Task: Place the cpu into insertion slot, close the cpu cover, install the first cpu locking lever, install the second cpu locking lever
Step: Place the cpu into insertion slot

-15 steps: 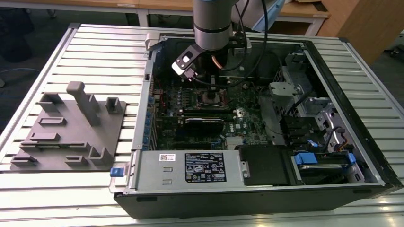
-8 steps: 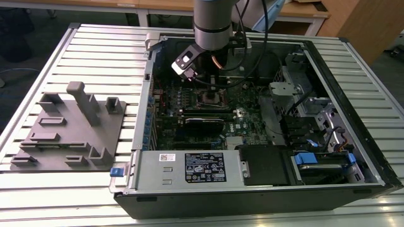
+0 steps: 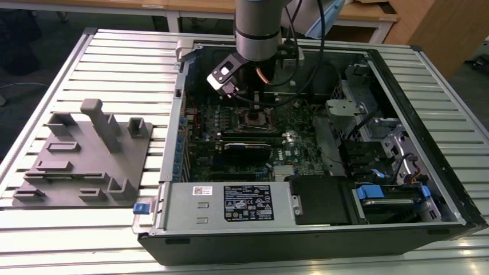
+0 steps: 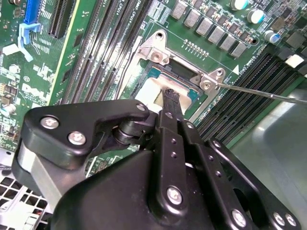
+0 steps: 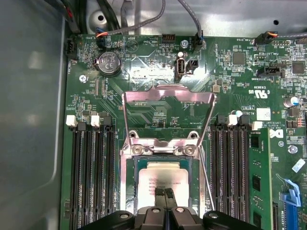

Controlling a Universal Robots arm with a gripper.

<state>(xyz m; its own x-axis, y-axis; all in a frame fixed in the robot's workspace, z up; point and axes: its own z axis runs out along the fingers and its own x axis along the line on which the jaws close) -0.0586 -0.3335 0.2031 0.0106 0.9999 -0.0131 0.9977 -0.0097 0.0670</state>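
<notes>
Slatted metal tabletop (image 3: 68, 240) carried one open computer case (image 3: 306, 246) lying on its side, with one grey moulded fixture (image 3: 84, 172) beside it toward the exterior view's left. You had the single arm (image 3: 256, 28) coming down almost vertically into the case, its wrist above the green board (image 5: 230, 86). Your one cpu (image 5: 165, 175) lay flat in the one insertion slot (image 5: 128, 184), pale metal top facing up at the wrist cameras and edges square to the silver rim; being square, it showed no long axis to speak of. The one cpu cover (image 5: 144, 98) stood swung open on its hinge, tilted away from the slot, so the chip was uncovered. One thin locking lever (image 4: 259, 92) reached out from the slot's corner in the second wrist view. The gripper (image 5: 165, 192) pointed down at the cpu with its two fingers (image 5: 160, 196) pressed together and nothing visible between them, tips over the chip's edge; you could not tell from either wrist view whether they touched it. Long black slots (image 5: 91, 177) ran along both sides of the socket
</notes>
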